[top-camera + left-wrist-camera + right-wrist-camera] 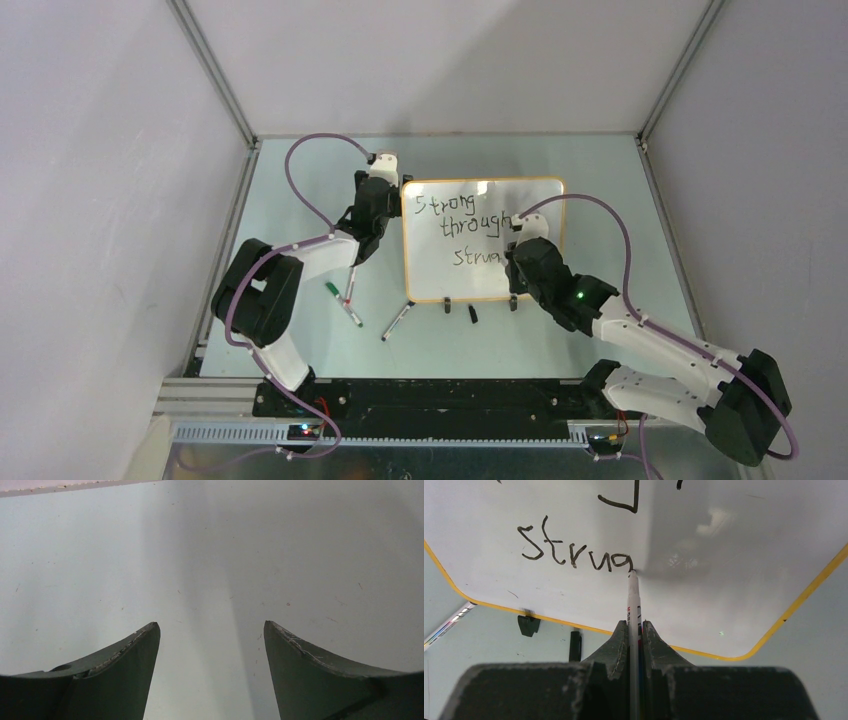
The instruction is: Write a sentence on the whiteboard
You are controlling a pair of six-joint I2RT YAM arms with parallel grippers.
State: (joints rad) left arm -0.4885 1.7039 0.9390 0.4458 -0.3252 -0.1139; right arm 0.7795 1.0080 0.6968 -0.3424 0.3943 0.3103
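Note:
The whiteboard [440, 275], white with an orange-yellow rim, stands in the middle of the table. The sentence [445, 205] reads "Strong through" with "strug" [574, 555] started on a third line. My right gripper [635, 625] is shut on a white marker [633, 600], whose tip touches the board at the unfinished tail of the "g". In the top view that right gripper [510, 255] is in front of the board's lower right part. My left gripper [385, 180] sits beside the board's upper left corner. In its wrist view the left gripper [211, 630] stands open over bare table, holding nothing.
Left of the board's near edge lie a green-capped marker [331, 290] and two more markers [350, 308] [396, 322]. A black cap [473, 313] lies by the board's black clip feet [528, 625]. Frame walls enclose the table on three sides.

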